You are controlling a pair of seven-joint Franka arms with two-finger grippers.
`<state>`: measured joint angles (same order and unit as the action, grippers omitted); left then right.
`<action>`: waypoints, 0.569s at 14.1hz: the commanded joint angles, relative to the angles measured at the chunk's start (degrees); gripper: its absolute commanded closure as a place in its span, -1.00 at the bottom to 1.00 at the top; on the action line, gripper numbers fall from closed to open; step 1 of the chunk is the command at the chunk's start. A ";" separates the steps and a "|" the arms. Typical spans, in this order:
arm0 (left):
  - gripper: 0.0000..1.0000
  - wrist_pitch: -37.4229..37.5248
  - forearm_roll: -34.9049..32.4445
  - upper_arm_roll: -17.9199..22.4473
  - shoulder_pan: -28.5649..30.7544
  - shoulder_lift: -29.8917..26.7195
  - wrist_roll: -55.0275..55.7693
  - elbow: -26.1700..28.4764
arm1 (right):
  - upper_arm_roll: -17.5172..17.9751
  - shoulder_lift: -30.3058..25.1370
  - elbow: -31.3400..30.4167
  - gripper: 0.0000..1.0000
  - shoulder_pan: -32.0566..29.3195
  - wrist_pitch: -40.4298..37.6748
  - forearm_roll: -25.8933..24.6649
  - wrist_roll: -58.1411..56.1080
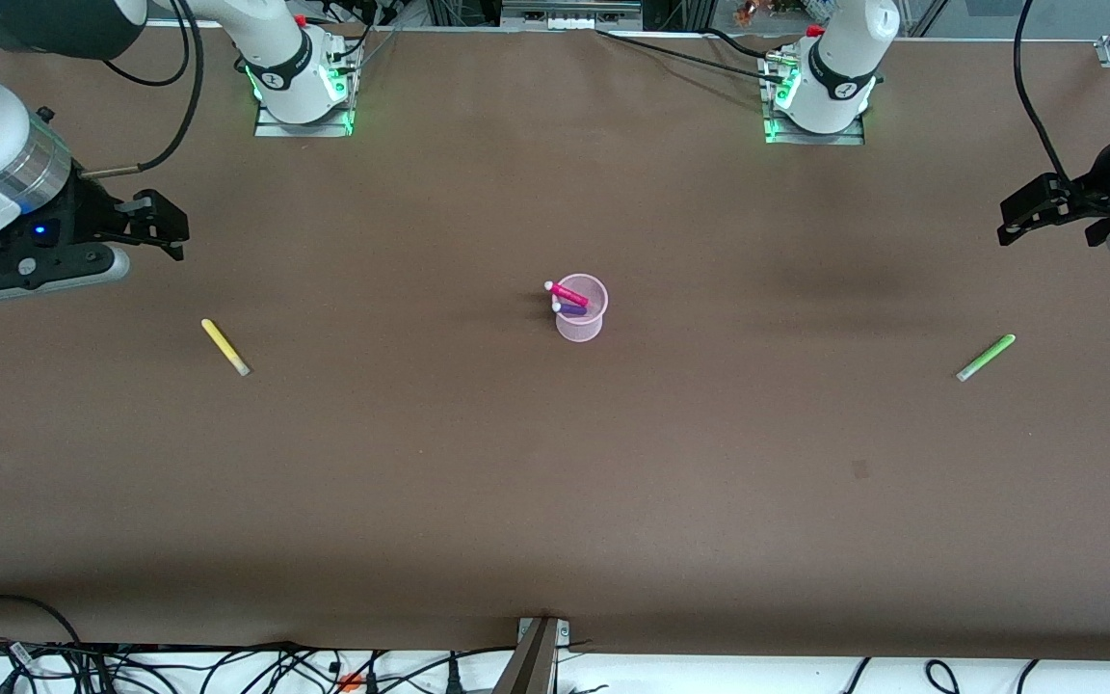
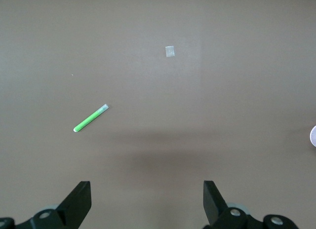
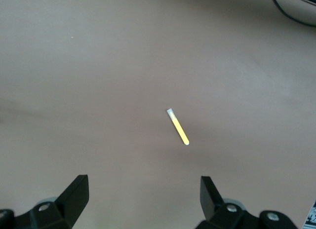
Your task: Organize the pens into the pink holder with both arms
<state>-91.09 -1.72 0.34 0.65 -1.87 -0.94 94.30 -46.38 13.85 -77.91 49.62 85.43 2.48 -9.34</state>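
Observation:
The pink holder point(image 1: 581, 308) stands at the table's middle with the magenta pen point(image 1: 569, 293) and the purple pen point(image 1: 570, 308) leaning in it. The yellow pen point(image 1: 225, 346) lies flat toward the right arm's end; it also shows in the right wrist view point(image 3: 178, 127). The green pen point(image 1: 986, 357) lies flat toward the left arm's end and shows in the left wrist view point(image 2: 91, 118). My right gripper point(image 1: 162, 229) is open and empty, up over the table above the yellow pen. My left gripper point(image 1: 1025, 210) is open and empty, up over the table above the green pen.
A small pale tape patch point(image 2: 170, 51) lies on the brown table point(image 1: 555, 482). The arm bases point(image 1: 304, 82) stand along the table's edge farthest from the front camera. Cables point(image 1: 227, 670) hang past the edge nearest that camera.

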 commanded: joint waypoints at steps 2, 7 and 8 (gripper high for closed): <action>-1.00 0.74 -0.13 -0.60 0.14 -0.33 0.32 -0.43 | 0.23 -0.76 -1.02 -0.99 -3.02 1.50 1.47 0.72; -1.00 0.57 -0.13 -0.60 0.05 0.02 0.23 -0.78 | 14.41 -1.46 -0.75 -0.99 -16.34 0.18 1.39 4.84; -1.00 0.65 -0.13 -0.60 -0.21 0.02 0.23 -0.78 | 21.35 -1.90 -0.75 -0.99 -22.92 0.18 1.39 5.99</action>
<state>-91.09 -1.72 -0.02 0.65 -1.85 -0.91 94.29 -36.07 13.68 -78.36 37.22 86.14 2.93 -6.04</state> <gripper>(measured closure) 0.000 0.004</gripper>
